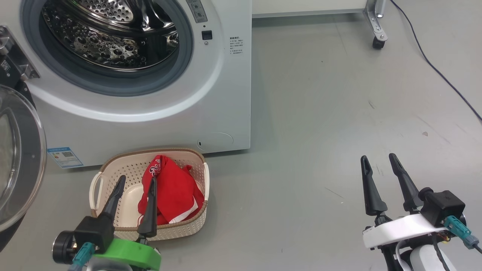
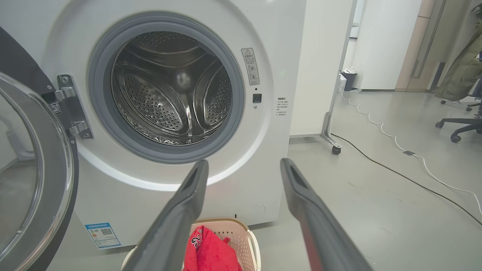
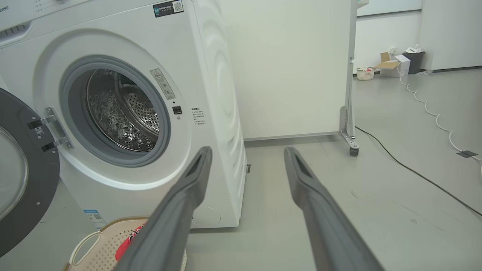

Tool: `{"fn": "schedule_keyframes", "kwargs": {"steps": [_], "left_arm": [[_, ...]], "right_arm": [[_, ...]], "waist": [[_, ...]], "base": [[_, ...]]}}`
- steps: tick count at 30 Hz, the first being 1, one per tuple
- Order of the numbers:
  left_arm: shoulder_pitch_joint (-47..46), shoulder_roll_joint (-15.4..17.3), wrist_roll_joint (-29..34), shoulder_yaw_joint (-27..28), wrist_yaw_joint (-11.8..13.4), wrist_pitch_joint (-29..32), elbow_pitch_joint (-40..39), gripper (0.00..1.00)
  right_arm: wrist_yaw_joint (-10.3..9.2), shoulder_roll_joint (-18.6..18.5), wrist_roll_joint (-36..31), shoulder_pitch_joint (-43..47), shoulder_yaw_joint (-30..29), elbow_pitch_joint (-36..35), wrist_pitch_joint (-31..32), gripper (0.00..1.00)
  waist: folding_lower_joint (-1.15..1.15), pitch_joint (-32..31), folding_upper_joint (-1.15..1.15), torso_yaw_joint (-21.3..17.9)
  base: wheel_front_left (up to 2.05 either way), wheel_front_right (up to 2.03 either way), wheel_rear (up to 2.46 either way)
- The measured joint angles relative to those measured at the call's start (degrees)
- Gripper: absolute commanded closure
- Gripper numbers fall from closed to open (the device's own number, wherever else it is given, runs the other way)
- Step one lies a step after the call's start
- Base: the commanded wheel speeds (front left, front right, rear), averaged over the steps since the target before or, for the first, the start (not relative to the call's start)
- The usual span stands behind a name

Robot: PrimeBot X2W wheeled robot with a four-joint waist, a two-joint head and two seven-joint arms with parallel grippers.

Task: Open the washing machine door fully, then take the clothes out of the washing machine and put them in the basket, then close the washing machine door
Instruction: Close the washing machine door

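The white washing machine point(image 1: 158, 113) stands with its round door point(image 1: 19, 158) swung wide open to the left, and its steel drum point(image 2: 169, 101) looks bare inside. On the floor in front sits the cream basket point(image 1: 113, 177) holding the red clothes point(image 1: 175, 192). My left gripper point(image 1: 137, 178) hovers open high above the basket with nothing between its fingers. Off to the right, over bare floor, my right gripper point(image 1: 378, 158) is open and holds nothing. The door point(image 3: 22, 180), basket point(image 3: 98, 241) and clothes point(image 2: 211, 252) also show in the wrist views.
A wheeled white partition point(image 3: 301, 67) stands right of the machine, its caster point(image 1: 378, 42) on the floor. A black cable point(image 1: 444, 79) and a white cable point(image 2: 414, 156) run across the grey floor. An office chair point(image 2: 463, 124) stands far right.
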Motion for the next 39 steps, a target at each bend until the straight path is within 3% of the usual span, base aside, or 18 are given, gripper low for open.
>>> {"fn": "schedule_keyframes", "kwargs": {"steps": [39], "left_arm": [[0.1,0.0,0.0,0.0,0.7,0.0,-1.0,0.0]], "right_arm": [[0.0,0.0,0.0,0.0,-0.2,0.0,0.0,0.0]], "waist": [[0.0,0.3,0.0,0.1]], "base": [[-0.06,0.06,0.0]]}}
